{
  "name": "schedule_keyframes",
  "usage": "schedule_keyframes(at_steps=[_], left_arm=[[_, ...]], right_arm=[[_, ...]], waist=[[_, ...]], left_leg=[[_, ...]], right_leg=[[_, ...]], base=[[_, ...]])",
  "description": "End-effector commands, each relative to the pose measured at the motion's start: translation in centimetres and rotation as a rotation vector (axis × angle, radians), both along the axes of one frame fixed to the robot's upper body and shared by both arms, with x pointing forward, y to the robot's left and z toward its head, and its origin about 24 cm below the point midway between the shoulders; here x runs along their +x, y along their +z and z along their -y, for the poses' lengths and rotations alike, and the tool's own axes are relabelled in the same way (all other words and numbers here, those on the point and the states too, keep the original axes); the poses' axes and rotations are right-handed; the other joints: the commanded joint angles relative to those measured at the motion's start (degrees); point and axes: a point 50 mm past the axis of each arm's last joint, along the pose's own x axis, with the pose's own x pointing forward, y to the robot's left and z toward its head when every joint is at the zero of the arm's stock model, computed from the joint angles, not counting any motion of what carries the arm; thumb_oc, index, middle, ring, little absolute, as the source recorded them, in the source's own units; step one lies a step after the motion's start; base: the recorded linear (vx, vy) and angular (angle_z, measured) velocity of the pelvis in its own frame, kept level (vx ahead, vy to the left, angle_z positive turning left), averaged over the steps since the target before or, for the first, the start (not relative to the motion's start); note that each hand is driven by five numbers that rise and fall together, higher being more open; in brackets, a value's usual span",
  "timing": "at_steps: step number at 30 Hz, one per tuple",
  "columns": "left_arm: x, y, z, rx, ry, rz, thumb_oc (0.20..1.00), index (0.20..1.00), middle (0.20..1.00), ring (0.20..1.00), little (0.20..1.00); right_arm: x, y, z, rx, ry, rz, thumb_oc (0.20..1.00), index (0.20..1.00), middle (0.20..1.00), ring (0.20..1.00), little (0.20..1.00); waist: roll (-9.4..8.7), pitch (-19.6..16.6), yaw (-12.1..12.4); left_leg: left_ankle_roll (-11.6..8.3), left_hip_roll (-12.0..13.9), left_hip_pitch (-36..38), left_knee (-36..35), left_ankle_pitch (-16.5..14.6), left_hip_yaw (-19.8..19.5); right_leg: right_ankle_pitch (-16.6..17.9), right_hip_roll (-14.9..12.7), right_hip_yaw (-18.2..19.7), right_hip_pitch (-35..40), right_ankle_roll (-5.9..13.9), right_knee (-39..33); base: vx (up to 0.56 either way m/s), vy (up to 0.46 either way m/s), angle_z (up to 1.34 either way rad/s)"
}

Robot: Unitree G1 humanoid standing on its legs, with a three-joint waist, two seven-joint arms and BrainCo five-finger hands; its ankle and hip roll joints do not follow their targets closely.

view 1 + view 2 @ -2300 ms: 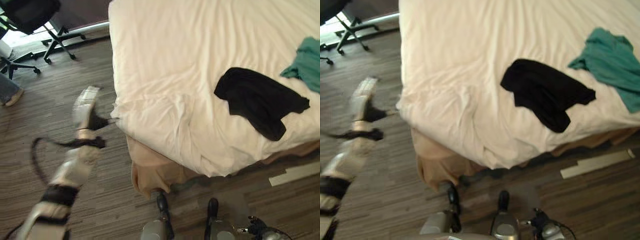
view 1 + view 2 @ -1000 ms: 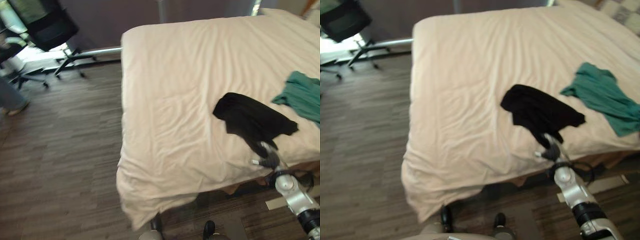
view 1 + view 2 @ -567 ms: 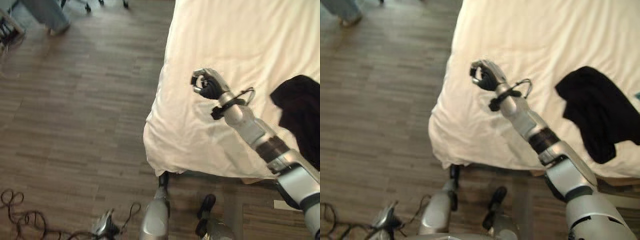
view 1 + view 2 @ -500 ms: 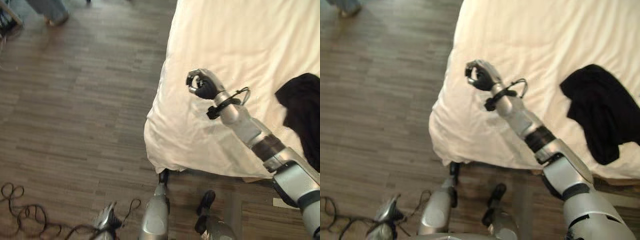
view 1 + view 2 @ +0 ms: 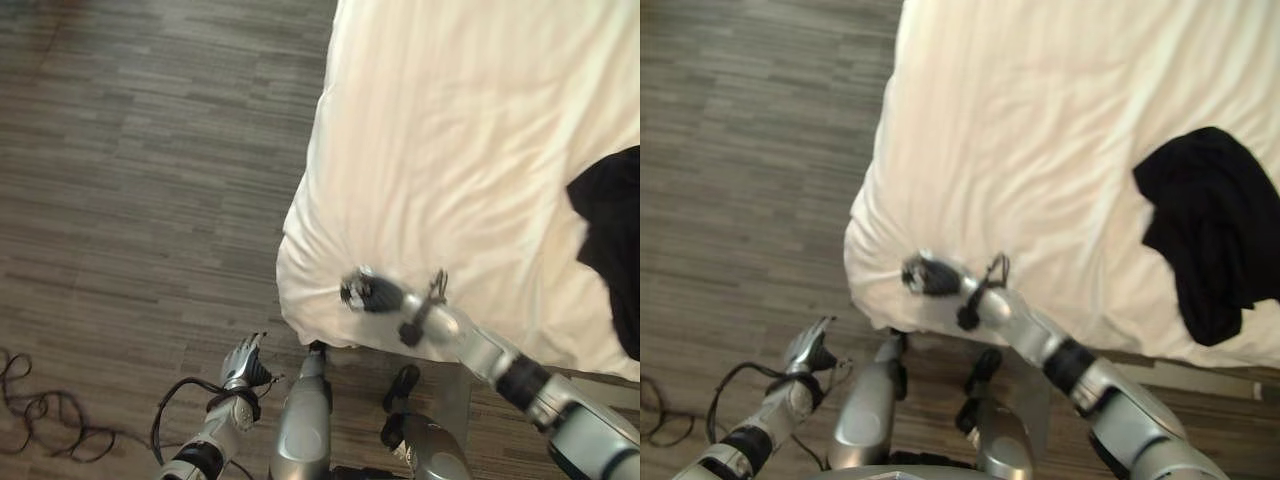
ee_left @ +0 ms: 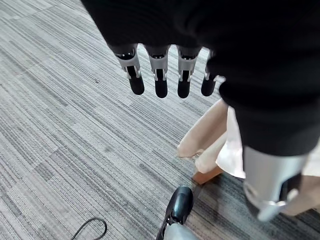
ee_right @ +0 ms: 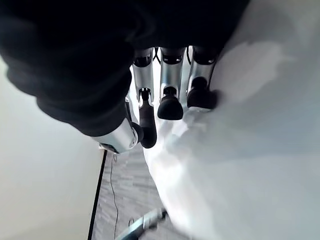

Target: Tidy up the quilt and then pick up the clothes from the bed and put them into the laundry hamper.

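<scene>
One stage looks close to done: quilt (image 5: 470, 150) lying fairly smooth over the bed, right hand (image 5: 368, 292) low centre at its near corner, fingers (image 7: 170, 102) curled against the white cloth. Left hand (image 5: 243, 362) at lower left, fingers straight, holding nothing. Black garment (image 5: 1210, 225) at right edge, on the quilt, not yet collected. Hamper step left.

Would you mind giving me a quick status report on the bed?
Right hand at the quilt corner, fingers on the fabric, grip unclear. Left hand open, low over the floor. Black garment on the bed, untouched.
</scene>
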Motion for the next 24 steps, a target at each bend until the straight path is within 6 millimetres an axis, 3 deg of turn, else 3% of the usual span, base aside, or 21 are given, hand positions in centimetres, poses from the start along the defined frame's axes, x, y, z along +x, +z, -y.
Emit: schedule_keyframes(at_steps=[1, 2, 3, 4, 5, 6, 7, 8, 9, 11, 16, 17, 18, 21, 22, 23, 24], left_arm=[[-2.6, -1.9, -0.4, 0.036, 0.001, -0.134, 1.000, 1.000, 1.000, 1.000, 1.000], [-2.6, -1.9, -0.3, 0.036, 0.001, -0.134, 1.000, 1.000, 1.000, 1.000, 1.000], [-2.2, -1.8, -0.7, 0.024, 0.065, -0.114, 1.000, 1.000, 1.000, 1.000, 1.000], [-2.2, -1.8, -0.7, 0.007, 0.101, -0.108, 1.000, 1.000, 1.000, 1.000, 1.000], [-2.2, -1.8, -0.7, 0.007, 0.101, -0.107, 1.000, 1.000, 1.000, 1.000, 1.000], [-2.1, -1.8, -0.7, -0.012, 0.131, -0.091, 1.000, 1.000, 1.000, 1.000, 1.000], [-1.9, -1.6, -0.5, -0.023, 0.138, -0.075, 1.000, 1.000, 1.000, 1.000, 1.000], [-1.8, -1.6, -0.5, -0.023, 0.138, -0.075, 1.000, 1.000, 1.000, 1.000, 1.000], [-1.8, -1.6, 0.0, -0.054, 0.149, -0.050, 1.000, 1.000, 1.000, 1.000, 1.000], [-1.8, -1.6, 0.6, -0.083, 0.150, -0.036, 1.000, 1.000, 1.000, 1.000, 1.000], [-1.3, -1.4, 1.4, -0.105, 0.160, -0.007, 1.000, 1.000, 1.000, 1.000, 1.000], [-1.0, -1.3, 1.5, -0.136, 0.209, 0.015, 1.000, 1.000, 1.000, 1.000, 1.000], [-1.0, -1.3, 1.5, -0.136, 0.209, 0.015, 1.000, 1.000, 1.000, 1.000, 1.000], [-0.5, -1.6, 2.3, -0.172, 0.264, 0.009, 1.000, 1.000, 1.000, 1.000, 1.000], [-0.6, -1.9, 2.7, -0.177, 0.265, -0.011, 1.000, 1.000, 1.000, 1.000, 1.000], [-1.9, -2.7, 2.6, -0.187, 0.301, -0.068, 1.000, 1.000, 1.000, 1.000, 1.000], [-1.9, -2.7, 2.6, -0.187, 0.301, -0.068, 1.000, 1.000, 1.000, 1.000, 1.000]], right_arm=[[-0.5, -0.4, 3.4, 0.011, -0.041, -0.103, 0.200, 0.200, 0.200, 0.200, 0.200], [-0.5, -0.3, 3.5, 0.010, -0.042, -0.103, 0.200, 0.200, 0.200, 0.200, 0.200], [0.8, 3.8, 3.4, 0.117, -0.061, 0.047, 0.200, 0.200, 0.200, 0.200, 0.200], [1.5, 6.0, 3.2, 0.179, -0.082, 0.135, 0.200, 0.200, 0.200, 0.200, 0.200], [1.5, 6.0, 3.2, 0.179, -0.083, 0.136, 0.200, 0.200, 0.200, 0.200, 0.200], [2.3, 8.8, 3.1, 0.307, -0.142, 0.249, 0.200, 0.200, 0.200, 0.200, 0.200], [2.5, 10.5, 3.1, 0.381, -0.170, 0.306, 0.200, 0.200, 0.200, 0.200, 0.200], [2.5, 10.5, 3.1, 0.381, -0.171, 0.306, 0.200, 0.200, 0.200, 0.200, 0.200], [3.0, 12.5, 3.2, 0.477, -0.219, 0.384, 0.200, 0.200, 0.200, 0.200, 0.200], [3.8, 13.0, 3.6, 0.502, -0.290, 0.421, 0.200, 0.200, 0.200, 0.200, 0.200], [5.6, 9.9, 5.0, 0.381, -0.457, 0.373, 0.200, 0.200, 0.200, 0.200, 0.200], [6.0, 6.9, 6.1, 0.285, -0.532, 0.292, 0.200, 0.200, 0.200, 0.200, 0.200], [6.0, 6.9, 6.1, 0.285, -0.532, 0.292, 0.200, 0.200, 0.200, 0.200, 0.200], [4.6, 1.5, 7.8, 0.204, -0.631, 0.114, 0.200, 0.200, 0.200, 0.200, 0.200], [3.3, -0.9, 9.6, 0.157, -0.697, 0.046, 0.200, 0.200, 0.200, 0.200, 0.200], [0.9, -3.9, 12.4, 0.073, -0.779, -0.058, 0.200, 0.200, 0.200, 0.200, 0.200], [0.9, -3.9, 12.4, 0.073, -0.779, -0.058, 0.200, 0.200, 0.200, 0.200, 0.200]], waist=[[2.75, -2.96, -1.62], [2.77, -2.93, -1.57], [3.42, -1.81, -2.57], [3.75, -1.23, -2.78], [3.70, -1.21, -2.67], [4.60, -0.91, -2.74], [5.00, -0.43, -3.05], [4.97, -0.41, -2.97], [5.73, -0.08, -3.30], [6.73, 0.29, -3.63], [7.15, 2.22, -4.84], [5.68, 2.35, -4.54], [5.69, 2.34, -4.47], [3.10, 1.80, -4.35], [2.83, 1.50, -4.85], [2.45, -0.60, -7.01], [2.43, -0.63, -7.02]], left_leg=[[-4.05, 0.78, 2.09, 1.51, -8.85, 0.41], [-4.03, 0.75, 2.09, 1.54, -8.87, 0.44], [-3.75, 0.57, 1.91, 2.14, -9.22, 1.32], [-3.53, 0.56, 1.90, 2.37, -9.47, 2.49], [-3.50, 0.52, 1.89, 2.39, -9.49, 2.61], [-3.02, 0.59, 1.63, 3.10, -9.87, 4.32], [-3.02, 0.60, 1.25, 3.66, -9.99, 4.82], [-3.02, 0.61, 1.23, 3.72, -10.03, 4.87], [-2.93, 0.73, 0.82, 4.03, -10.16, 5.76], [-3.47, 1.09, 0.78, 4.68, -11.37, 6.30], [-3.40, 1.29, -2.50, 9.27, -11.39, 6.77], [-3.75, -0.70, -3.50, 12.38, -14.57, -1.11], [-3.75, -0.64, -3.57, 12.56, -14.71, -1.06], [-2.20, -4.37, -0.98, 13.31, -19.71, -12.62], [-1.54, -5.61, -0.10, 13.23, -20.26, -14.26], [-0.61, -6.04, 2.63, 9.68, -20.39, -12.93], [-0.60, -6.06, 2.60, 9.67, -20.37, -12.93]], right_leg=[[-9.16, -4.40, 1.48, -6.76, 5.48, 6.72], [-9.24, -4.46, 1.53, -6.83, 5.50, 6.87], [-9.16, -5.62, 2.28, -9.44, 5.96, 9.85], [-8.64, -6.52, 1.79, -10.97, 6.20, 11.37], [-8.69, -6.58, 1.94, -11.12, 6.21, 11.53], [-8.20, -7.47, 1.01, -12.33, 6.53, 12.11], [-8.01, -7.43, 1.51, -12.85, 6.25, 12.07], [-8.01, -7.42, 1.58, -12.89, 6.25, 12.09], [-7.88, -7.25, 2.03, -13.09, 6.04, 10.74], [-8.40, -6.68, 2.93, -13.27, 6.37, 9.93], [-6.44, -5.62, 5.22, -14.47, 5.41, 6.03], [-5.88, -4.29, 8.97, -16.07, 5.28, 5.01], [-5.89, -4.24, 9.03, -16.11, 5.28, 5.04], [-5.31, -2.40, 15.79, -17.88, 5.23, 4.34], [-5.22, -2.61, 16.40, -17.55, 5.29, 4.58], [-2.97, -4.61, 16.88, -17.83, 7.05, 3.76], [-2.96, -4.64, 16.89, -17.87, 7.05, 3.76]], base=[[0.01, 0.081, -0.22], [-0.06, 0.106, -0.15], [-0.09, 0.132, -0.19], [-0.09, 0.132, -0.35], [-0.04, 0.075, -0.59], [-0.01, 0.014, -0.60], [-0.01, 0.012, -0.74], [0.02, -0.011, -0.59], [0.10, -0.023, -0.45], [0.09, -0.019, -0.23], [-0.07, 0.015, -0.31], [-0.14, 0.077, -0.42], [-0.07, 0.116, -0.76], [-0.05, 0.067, -1.11], [-0.03, 0.150, -1.10], [-0.01, 0.137, -1.01], [-0.02, 0.218, -0.71]])
